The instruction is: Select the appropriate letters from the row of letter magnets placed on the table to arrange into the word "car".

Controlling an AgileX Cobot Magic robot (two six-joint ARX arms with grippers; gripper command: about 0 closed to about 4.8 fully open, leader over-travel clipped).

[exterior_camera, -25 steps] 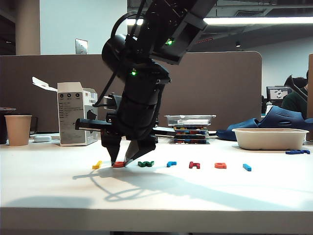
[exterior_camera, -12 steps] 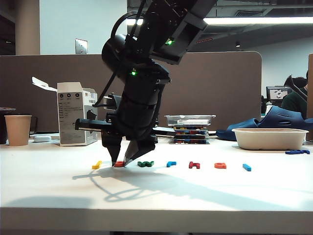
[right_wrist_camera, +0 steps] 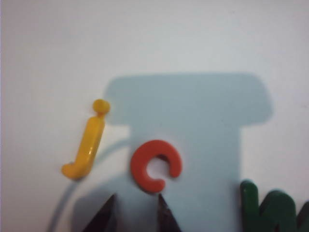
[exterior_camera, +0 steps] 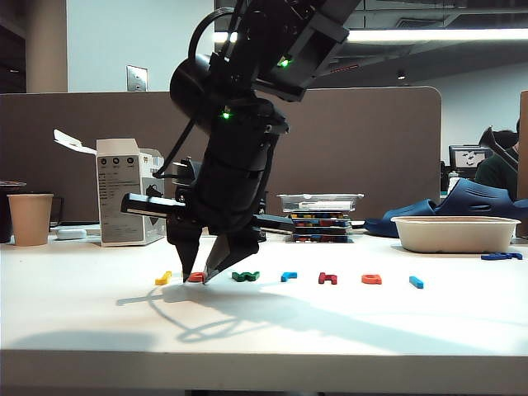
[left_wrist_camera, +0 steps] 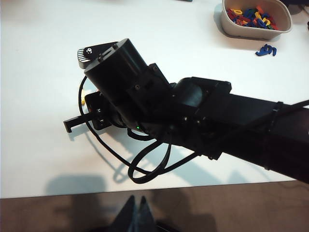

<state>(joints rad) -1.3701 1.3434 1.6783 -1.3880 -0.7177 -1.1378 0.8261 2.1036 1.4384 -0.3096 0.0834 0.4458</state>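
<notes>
Exterior view, white table (exterior_camera: 272, 330) in partitioned office, right claw (exterior_camera: 198, 275) part-open over orange "c" (right_wrist_camera: 155, 166), left claw's state unclear.

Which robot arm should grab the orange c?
The right. Its right gripper hangs right over the orange c, fingers on both sides but not pinching. The left gripper stays shut, off the table, far from the letters.
</notes>
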